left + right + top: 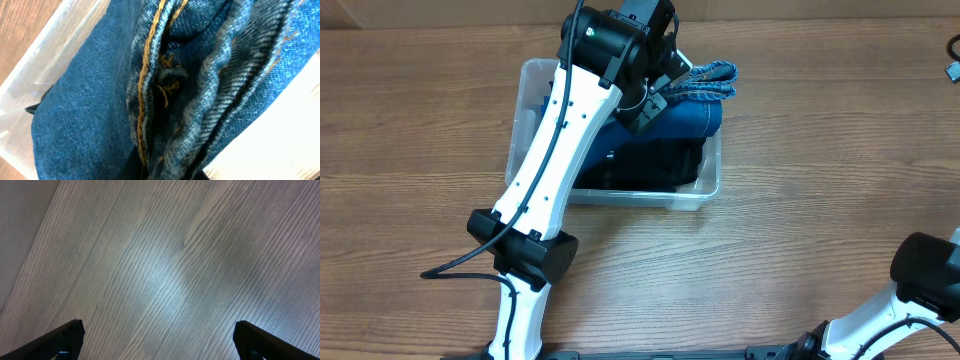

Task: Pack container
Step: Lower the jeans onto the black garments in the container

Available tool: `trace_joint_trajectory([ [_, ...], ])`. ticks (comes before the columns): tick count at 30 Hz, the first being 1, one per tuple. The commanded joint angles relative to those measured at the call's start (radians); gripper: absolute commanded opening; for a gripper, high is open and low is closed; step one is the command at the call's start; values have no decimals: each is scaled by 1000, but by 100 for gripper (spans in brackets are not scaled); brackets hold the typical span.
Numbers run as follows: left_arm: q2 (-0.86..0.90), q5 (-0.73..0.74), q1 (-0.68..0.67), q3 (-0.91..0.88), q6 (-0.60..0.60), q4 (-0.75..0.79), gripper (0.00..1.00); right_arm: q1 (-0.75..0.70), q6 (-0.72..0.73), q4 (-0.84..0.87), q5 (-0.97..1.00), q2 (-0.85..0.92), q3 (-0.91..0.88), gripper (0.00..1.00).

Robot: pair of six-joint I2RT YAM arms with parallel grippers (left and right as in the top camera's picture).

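**Spilling Denim at the Far Rim Was the Risk**

Slipping back out looked the likeliest failure. The folded blue denim garment (695, 105) lay partly in the clear, colourless rectangular plastic container (523, 100), but its frayed, seamed edge was bunched over the far right corner of the rim. Let go there, I judged, the cloth could spring up or slide onto the wooden bench (820, 150). A hard push might instead shove the light tub along the wood. A dark cloth (650, 165) filled the near side, leaving little room.

The container sat toward the far edge of the bench, a little left of its middle. The left arm reached from the near edge across the tub, wrist bent down, with the left gripper (655, 95) on the denim at that far right corner. Its wrist view showed denim pressed close, so I could not tell whether its jaws were clamped or parted. The right gripper (160, 342) hung over bare wood, jaws wide and holding nothing; its arm showed at the near right corner.
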Motion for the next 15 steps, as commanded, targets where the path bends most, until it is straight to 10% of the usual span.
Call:
trace_joint_trajectory([
  [1, -18, 82, -6, 21, -66, -3, 4, -2, 0, 4, 3, -5, 10, 100],
  [15, -82, 79, 190, 24, 140, -2, 4, -2, 0, 4, 3, -5, 10, 100],
])
